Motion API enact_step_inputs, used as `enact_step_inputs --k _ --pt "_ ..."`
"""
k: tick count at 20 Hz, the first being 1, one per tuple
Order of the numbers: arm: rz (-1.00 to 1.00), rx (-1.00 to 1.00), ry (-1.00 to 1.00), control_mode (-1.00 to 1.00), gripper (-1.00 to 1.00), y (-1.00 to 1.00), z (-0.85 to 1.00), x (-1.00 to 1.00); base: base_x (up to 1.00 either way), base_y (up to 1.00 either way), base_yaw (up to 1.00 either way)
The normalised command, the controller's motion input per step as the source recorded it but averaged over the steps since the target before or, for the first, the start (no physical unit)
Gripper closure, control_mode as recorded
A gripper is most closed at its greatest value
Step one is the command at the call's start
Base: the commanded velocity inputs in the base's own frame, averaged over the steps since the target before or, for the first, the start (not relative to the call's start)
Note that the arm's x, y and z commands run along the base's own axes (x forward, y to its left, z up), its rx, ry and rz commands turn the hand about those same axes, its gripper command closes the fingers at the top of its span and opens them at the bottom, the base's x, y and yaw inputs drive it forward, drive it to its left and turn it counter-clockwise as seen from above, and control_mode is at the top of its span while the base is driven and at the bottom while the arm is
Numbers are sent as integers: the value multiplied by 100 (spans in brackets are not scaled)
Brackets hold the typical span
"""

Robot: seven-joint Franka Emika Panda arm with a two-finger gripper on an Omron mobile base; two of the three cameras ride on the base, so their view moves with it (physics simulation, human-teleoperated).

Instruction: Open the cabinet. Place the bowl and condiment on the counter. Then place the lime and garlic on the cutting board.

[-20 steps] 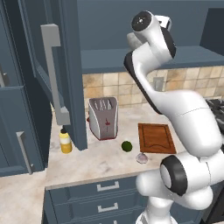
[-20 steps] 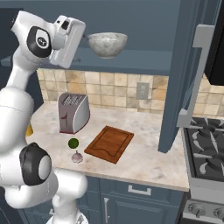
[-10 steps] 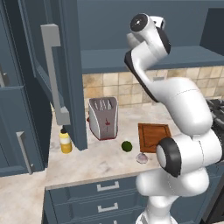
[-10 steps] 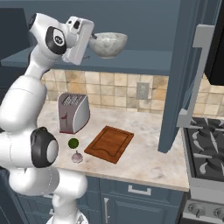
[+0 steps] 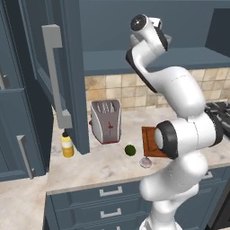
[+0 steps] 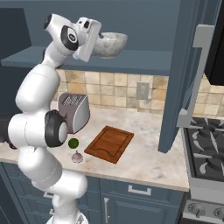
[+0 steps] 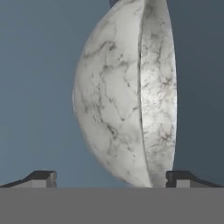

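One bowl (image 6: 110, 43) remains on the cabinet (image 6: 131, 61) shelf; the gripper (image 7: 109, 177), jaws spread wide and empty, has closed in on it, ready to grasp.

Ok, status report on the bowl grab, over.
Jaws open, gripper lined up on the bowl. Bowl on the cabinet shelf, not gripped yet. Nothing between jaws and bowl.
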Motion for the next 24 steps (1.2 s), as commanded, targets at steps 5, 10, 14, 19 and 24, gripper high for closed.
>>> enact_step_inputs --k 5,10,14,19,24 --pt "2 0 0 -100 -100 -9 -5 70 0 0 0" --pt "2 0 0 -100 -100 -12 -12 48 0 0 0" --pt "2 0 0 -100 -100 0 -19 0 0 0 0" --pt "0 0 5 -100 100 3 -31 -12 0 0 0" --pt "0 0 1 -100 100 10 -18 -30 0 0 0"
